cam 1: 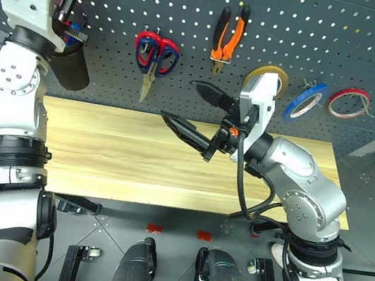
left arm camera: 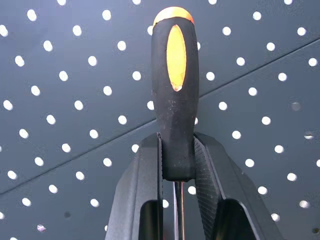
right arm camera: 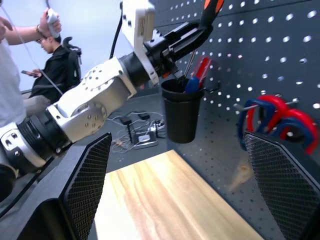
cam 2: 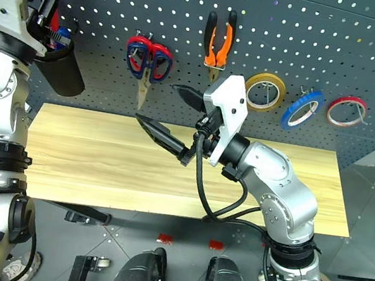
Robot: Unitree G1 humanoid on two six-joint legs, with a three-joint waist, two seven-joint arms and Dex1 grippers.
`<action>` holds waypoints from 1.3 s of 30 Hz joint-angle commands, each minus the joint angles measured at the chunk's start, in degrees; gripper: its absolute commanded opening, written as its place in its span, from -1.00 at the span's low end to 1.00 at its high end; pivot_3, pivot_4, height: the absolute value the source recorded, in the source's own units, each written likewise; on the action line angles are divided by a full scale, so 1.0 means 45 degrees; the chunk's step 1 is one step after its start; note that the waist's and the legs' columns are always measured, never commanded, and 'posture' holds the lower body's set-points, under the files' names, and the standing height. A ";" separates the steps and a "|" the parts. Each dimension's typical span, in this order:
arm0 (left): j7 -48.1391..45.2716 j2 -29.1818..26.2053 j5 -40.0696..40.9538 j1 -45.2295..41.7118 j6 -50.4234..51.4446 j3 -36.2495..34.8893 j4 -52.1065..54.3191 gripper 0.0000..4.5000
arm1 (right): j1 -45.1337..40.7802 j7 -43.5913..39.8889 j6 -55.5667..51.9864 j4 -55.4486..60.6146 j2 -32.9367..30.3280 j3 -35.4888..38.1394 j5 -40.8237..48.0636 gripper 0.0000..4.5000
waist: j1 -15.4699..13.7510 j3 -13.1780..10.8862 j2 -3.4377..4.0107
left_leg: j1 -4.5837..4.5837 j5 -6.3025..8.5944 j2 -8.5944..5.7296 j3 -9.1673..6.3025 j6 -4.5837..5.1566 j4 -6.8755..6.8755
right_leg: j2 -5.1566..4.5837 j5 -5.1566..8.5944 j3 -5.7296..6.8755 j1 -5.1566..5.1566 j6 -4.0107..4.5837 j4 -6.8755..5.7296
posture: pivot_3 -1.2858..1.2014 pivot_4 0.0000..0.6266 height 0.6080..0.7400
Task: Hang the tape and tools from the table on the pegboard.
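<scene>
My left gripper (left arm camera: 177, 145) is shut on the black lower end of a screwdriver (left arm camera: 175, 75) with a black-and-orange handle, held up close to the pegboard (cam 1: 332, 35) at its far left. The shaft points down at a black cup (right arm camera: 181, 112) hanging there. My right gripper (cam 1: 178, 99) stands open and empty above the middle of the wooden table (cam 1: 113, 157). On the pegboard hang the orange-and-black pliers (cam 1: 229, 36) and the blue tape (cam 1: 304, 102).
Red-handled scissors (cam 1: 155, 53), a yellow tape ring (cam 2: 264, 91) and a red tape ring (cam 1: 348, 102) also hang on the board. The cup holds red and blue items. A person (right arm camera: 55, 62) sits beyond the table's left end.
</scene>
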State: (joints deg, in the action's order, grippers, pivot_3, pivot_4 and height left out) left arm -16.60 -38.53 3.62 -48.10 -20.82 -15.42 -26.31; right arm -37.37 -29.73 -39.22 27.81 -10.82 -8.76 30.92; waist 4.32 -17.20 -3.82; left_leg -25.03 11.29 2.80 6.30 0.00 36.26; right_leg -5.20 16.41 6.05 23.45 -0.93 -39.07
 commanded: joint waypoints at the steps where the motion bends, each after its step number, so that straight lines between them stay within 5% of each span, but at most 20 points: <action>1: 0.0872 0.0025 -0.0602 0.0130 -0.1110 -0.0079 -0.0411 -0.76 | -0.0318 0.0071 0.0394 0.0695 -0.0009 -0.0352 -0.0240 1.00 | 0.0073 0.0006 -0.0001 | 0.0001 0.0000 -0.0001 0.0001 0.0000 0.0002 | 0.0000 0.0000 -0.0001 0.0000 0.0000 -0.0002 | -0.11 -0.33 1.00; 10: 0.2215 0.0371 -0.0528 0.1039 -0.1369 -0.0627 0.0235 -0.76 | -0.0159 -0.0022 0.0569 0.0740 -0.0158 -0.0589 -0.0496 1.00 | 0.0147 0.0016 -0.0001 | -0.0003 0.0005 0.0002 -0.0008 0.0008 0.0098 | -0.0006 -0.0001 -0.0016 -0.0005 0.0001 -0.0087 | -0.12 -0.34 1.00; 21: 0.3547 0.0840 -0.0330 0.1703 -0.0733 -0.1193 0.1798 0.73 | -0.0082 -0.0107 0.0746 0.0616 -0.0252 -0.0599 -0.0645 1.00 | 0.0147 0.0147 0.0003 | 0.0010 -0.0005 0.0006 -0.0019 0.0028 0.0164 | -0.0013 -0.0013 -0.0027 -0.0006 0.0021 -0.0201 | -0.12 -0.34 1.00; 31: 0.0814 0.1451 0.0532 0.3408 0.2501 0.1154 0.6103 0.73 | 0.0510 -0.0057 0.1093 0.0558 -0.0521 -0.0669 -0.0921 1.00 | 0.0142 0.0354 0.0064 | 0.0016 -0.0006 -0.0003 -0.0006 0.0028 0.0161 | -0.0014 -0.0014 -0.0048 -0.0015 0.0022 -0.0184 | -0.13 -0.38 1.00; 39: 0.2692 0.2737 0.2373 0.8598 0.9471 -0.1336 1.0278 0.73 | 0.2084 -0.0262 0.1626 0.0579 -0.1653 -0.0504 -0.1510 1.00 | 0.0488 0.0423 0.0089 | 0.0057 -0.0006 0.0043 0.0001 0.0025 0.0155 | 0.0025 -0.0014 -0.0081 -0.0020 0.0023 -0.0210 | -0.11 -0.42 1.00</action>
State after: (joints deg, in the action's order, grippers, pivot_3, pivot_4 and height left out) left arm -7.29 -26.53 12.82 -10.14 16.11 -17.53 15.37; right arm -28.68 -30.47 -33.84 28.38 -17.93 -12.31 24.57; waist 6.52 -15.30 -3.42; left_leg -24.78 11.25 3.02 6.27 0.10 36.96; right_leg -5.06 16.34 5.74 23.36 -0.82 -40.03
